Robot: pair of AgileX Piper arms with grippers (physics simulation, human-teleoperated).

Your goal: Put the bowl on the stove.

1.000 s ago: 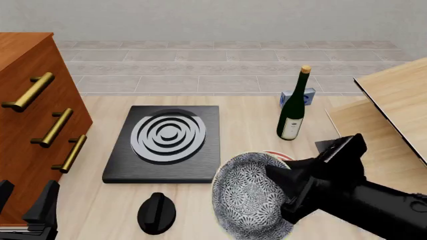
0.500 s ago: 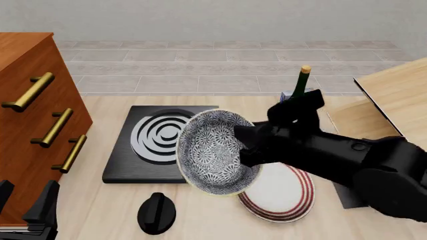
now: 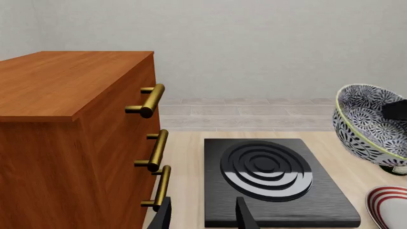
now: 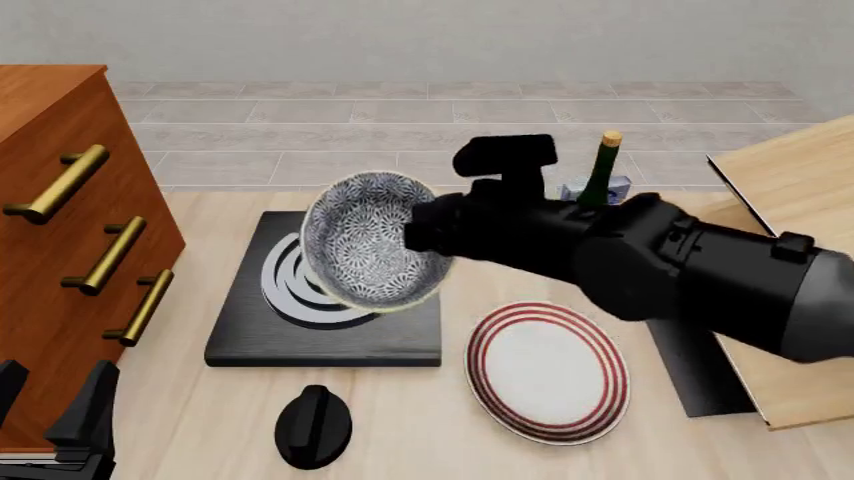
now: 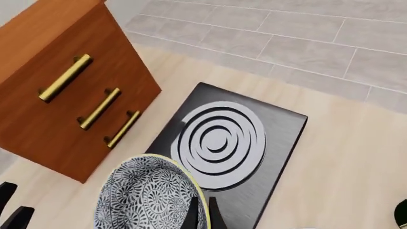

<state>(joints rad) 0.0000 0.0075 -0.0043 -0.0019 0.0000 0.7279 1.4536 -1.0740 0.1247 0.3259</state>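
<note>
The speckled bowl [image 4: 367, 240] hangs tilted on its side above the stove's right half, its rim pinched by my right gripper [image 4: 430, 238], which is shut on it. The stove [image 4: 254, 322] is a black slab with grey burner rings. The right wrist view has the bowl [image 5: 147, 196] at the fingertips of the right gripper [image 5: 202, 214], above the near edge of the stove [image 5: 283, 131]. My left gripper [image 4: 60, 425] rests open and empty at the near left; the left wrist view shows this left gripper [image 3: 203, 217], the stove [image 3: 321, 202] and the bowl [image 3: 365, 121].
A wooden dresser [image 4: 60, 220] with brass handles stands left of the stove. A white plate [image 4: 547, 370] with red rings lies to the stove's right, a black knob [image 4: 314, 425] in front of the stove. A green bottle [image 4: 603, 170] stands behind the right arm. A wooden board [image 4: 801, 200] is at the right.
The right arm has carried the bowl up and leftward, from beside the plate to over the stove. The plate is now uncovered. The left arm has not moved.
</note>
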